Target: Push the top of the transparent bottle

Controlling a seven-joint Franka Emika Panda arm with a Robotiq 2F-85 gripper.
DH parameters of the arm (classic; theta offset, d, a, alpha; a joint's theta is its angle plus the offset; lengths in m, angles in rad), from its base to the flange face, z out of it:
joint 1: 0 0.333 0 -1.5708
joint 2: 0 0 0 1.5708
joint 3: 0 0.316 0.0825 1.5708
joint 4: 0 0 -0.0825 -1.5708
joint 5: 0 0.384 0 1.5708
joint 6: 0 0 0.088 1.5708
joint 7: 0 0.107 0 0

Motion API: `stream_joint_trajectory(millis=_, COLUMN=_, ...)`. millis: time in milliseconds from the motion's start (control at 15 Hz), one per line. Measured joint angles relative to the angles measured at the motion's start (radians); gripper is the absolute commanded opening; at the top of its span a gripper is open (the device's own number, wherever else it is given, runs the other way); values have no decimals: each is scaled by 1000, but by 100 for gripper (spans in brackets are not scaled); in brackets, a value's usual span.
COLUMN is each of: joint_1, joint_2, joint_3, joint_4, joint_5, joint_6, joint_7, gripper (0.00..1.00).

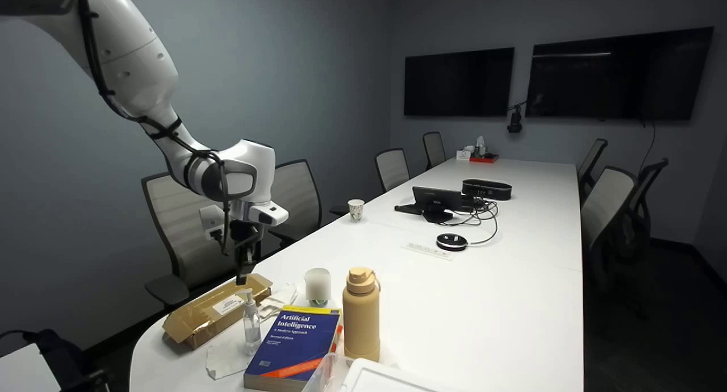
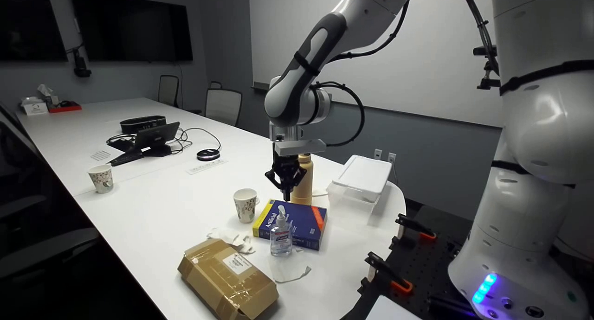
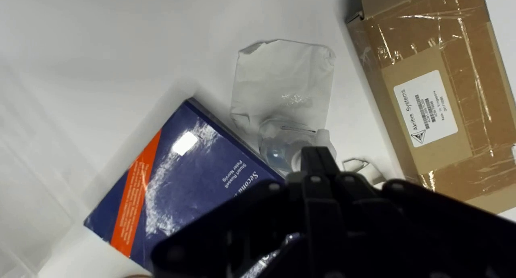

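Observation:
The transparent bottle is a clear pump bottle with a white pump top. It stands upright on the white table beside a blue book in both exterior views. In the wrist view the bottle is seen from above, with part of its pump top hidden behind my fingertips. My gripper is shut and empty, its fingertips together and pointing down. In both exterior views the gripper is just above the pump top, with a small gap showing.
The blue book lies beside the bottle. A cardboard box, a paper cup, an opaque tan flask and a lidded clear bin stand nearby. Crumpled wrapping lies by the bottle's base.

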Motion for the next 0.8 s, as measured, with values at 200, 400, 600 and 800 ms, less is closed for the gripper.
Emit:
stream_joint_trajectory(millis=200, joint_1=0, joint_2=33, joint_3=0, joint_4=30, joint_5=0, joint_6=0, joint_7=-1, gripper=0)
stream_joint_trajectory(millis=400, joint_1=0, joint_2=64, joint_3=0, joint_4=57, joint_5=0, joint_6=0, joint_7=-2, gripper=0)
stream_joint_trajectory(millis=600, joint_1=0, joint_2=90, joint_3=-1, joint_4=80, joint_5=0, joint_6=0, joint_7=-2, gripper=0)
stream_joint_trajectory(millis=800, joint_1=-1, joint_2=108, joint_3=-2, joint_4=92, joint_5=0, joint_6=0, joint_7=-2, gripper=0)
